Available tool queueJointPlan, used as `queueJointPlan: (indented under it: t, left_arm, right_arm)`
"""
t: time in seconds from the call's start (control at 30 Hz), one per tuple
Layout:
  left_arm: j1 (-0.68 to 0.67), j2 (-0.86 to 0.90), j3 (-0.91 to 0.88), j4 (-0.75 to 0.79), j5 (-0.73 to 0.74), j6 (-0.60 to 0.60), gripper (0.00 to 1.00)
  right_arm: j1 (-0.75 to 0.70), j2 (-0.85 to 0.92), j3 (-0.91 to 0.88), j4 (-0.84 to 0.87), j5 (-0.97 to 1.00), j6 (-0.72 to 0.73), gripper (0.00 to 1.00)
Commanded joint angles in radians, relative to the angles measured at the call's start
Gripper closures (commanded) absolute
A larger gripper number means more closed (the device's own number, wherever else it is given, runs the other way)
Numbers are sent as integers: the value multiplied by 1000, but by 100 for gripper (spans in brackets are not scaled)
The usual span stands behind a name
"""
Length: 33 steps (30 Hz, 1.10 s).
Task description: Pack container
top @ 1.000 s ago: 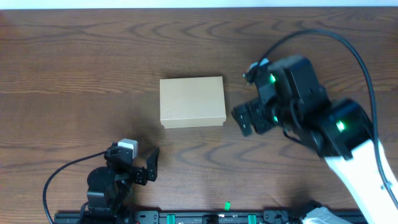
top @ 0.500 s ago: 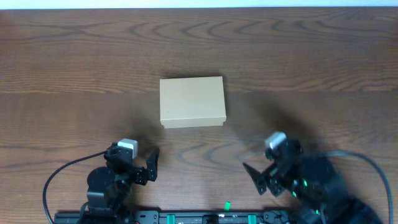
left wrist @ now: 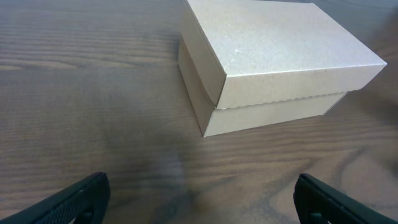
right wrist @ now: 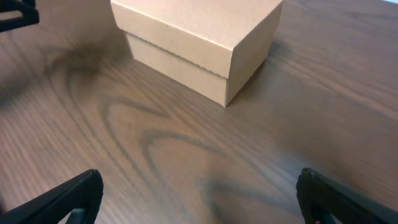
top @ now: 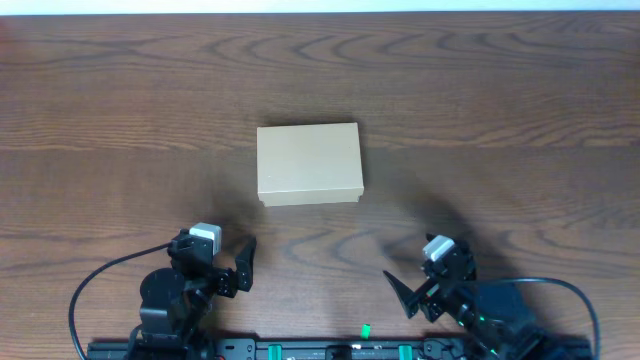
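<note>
The small rectangular tan cardboard box point(top: 309, 164) sat shut, its flap lid down, near the middle of the dark brown wood-grain worktop point(top: 120, 110), as we saw it from overhead. Both black robot arms sat low at the near edge of the worktop, one to each side, well apart from the box. The left pincer point(left wrist: 202, 208) stood with its two black fingers spread wide and gripped nothing. From its wrist camera we saw the box ahead and a little to the right, one corner turned toward us. The right pincer point(right wrist: 202, 205) likewise stood wide apart and empty, with the box ahead and slightly left in its wrist view. There we could see a seam where the lid met the base. Neither pincer touched the box.
</note>
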Motion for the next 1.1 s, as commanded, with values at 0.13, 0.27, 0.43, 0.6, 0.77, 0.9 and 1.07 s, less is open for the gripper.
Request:
queueJointPlan:
  t: [0.13,0.27,0.43,0.6,0.77,0.9,1.07]
  left_arm:
    - [-4,-6,-12,-1,18,-6,5]
    - [-4,-6,-12,-1,17,-6,5]
    - [-4,-6,-12,-1,17,-6,5]
    - [-4,-6,-12,-1,17,-6,5]
    - [-4,-6,-12,-1,17,-6,5]
    - [-4,-6,-12,-1,17,-6,5]
    - [-4,-6,-12,-1,17,-6,5]
  right_arm:
    - [26,-50,-80,73,4,63,1]
    - [26,-51,-80,73,4,63,1]
    - [25,-51,-80,73,3,63,1]
    - [25,-51,-80,72,3,63,1]
    - [25,-51,-80,73,3,63,1]
    - [25,-51,-80,72,3,63,1]
    - [25,-51,-80,72,3,63,1]
